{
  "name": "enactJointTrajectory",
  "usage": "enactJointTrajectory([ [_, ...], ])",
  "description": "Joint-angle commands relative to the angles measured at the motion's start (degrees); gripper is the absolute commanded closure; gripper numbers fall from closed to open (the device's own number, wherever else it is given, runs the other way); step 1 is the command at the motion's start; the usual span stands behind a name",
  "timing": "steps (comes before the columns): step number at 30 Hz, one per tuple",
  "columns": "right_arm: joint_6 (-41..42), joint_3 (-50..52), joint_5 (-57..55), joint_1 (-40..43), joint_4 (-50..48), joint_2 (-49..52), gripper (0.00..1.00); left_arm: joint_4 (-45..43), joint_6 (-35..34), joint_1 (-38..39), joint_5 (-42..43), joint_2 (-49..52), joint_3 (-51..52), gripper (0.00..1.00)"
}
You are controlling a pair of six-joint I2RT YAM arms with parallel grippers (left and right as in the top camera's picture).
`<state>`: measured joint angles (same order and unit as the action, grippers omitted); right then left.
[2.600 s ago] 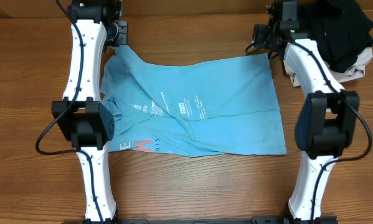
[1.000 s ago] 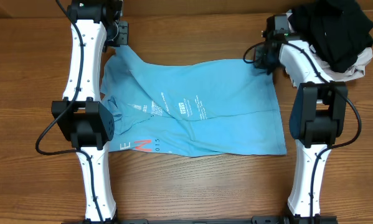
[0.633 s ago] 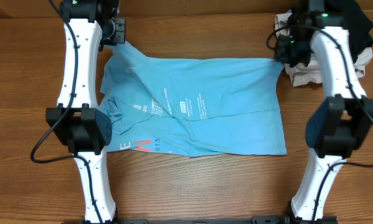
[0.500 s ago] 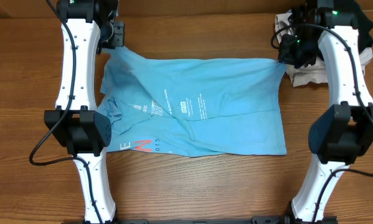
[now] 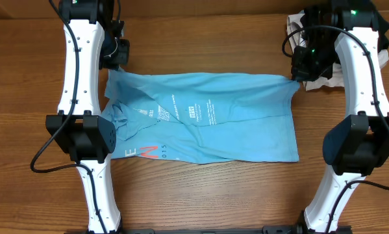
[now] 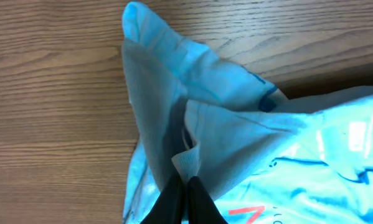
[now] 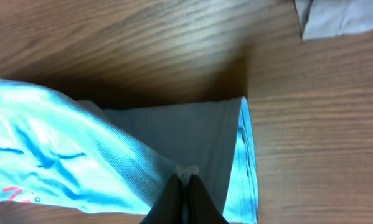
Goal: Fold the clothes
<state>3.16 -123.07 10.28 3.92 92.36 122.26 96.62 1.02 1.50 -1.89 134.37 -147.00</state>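
left fingers [image 6: 185, 194]: closed, pinched on a fold of cloth at one far corner of the t-shirt [image 5: 213, 123]. That corner is lifted into a peak above the counter [image 5: 200, 195].
right fingers [image 7: 185, 193]: closed, pinched on cloth at the opposite far corner. The hem edge runs just beside the tips.
t-shirt location: stretched between the two sets of fingers, far edge drawn roughly straight. The rest is spread on the counter on the near side of both.
why held so: both far corners are taken so the far edge can be carried as one line. This is judged a setup for folding it over toward the near edge.
print: small white text faces up between the fingers. Red lettering shows at the near edge, on the left fingers' side.
beige garment [image 5: 319, 82]: just outboard of the right fingers, apart from the blue hem. It is not to be snagged.
risk: little cloth is held at each corner, so a slip is judged possible under uneven tension.
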Motion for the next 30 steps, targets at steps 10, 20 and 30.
enactJointTrajectory([
  [10,-0.2,6.2,-2.9,0.3,1.4,-13.3,0.96,0.2,0.1,-0.3,6.3,-2.3,1.5,0.96],
  [20,1.1,29.1,-2.5,1.3,-8.2,-18.7,0.96,0.2,0.7,-0.3,3.8,-7.1,18.3,0.96],
  [30,1.1,36.7,-2.5,1.4,-11.4,-18.7,0.96,0.2,2.4,-0.3,2.9,-7.2,31.5,0.96],
])
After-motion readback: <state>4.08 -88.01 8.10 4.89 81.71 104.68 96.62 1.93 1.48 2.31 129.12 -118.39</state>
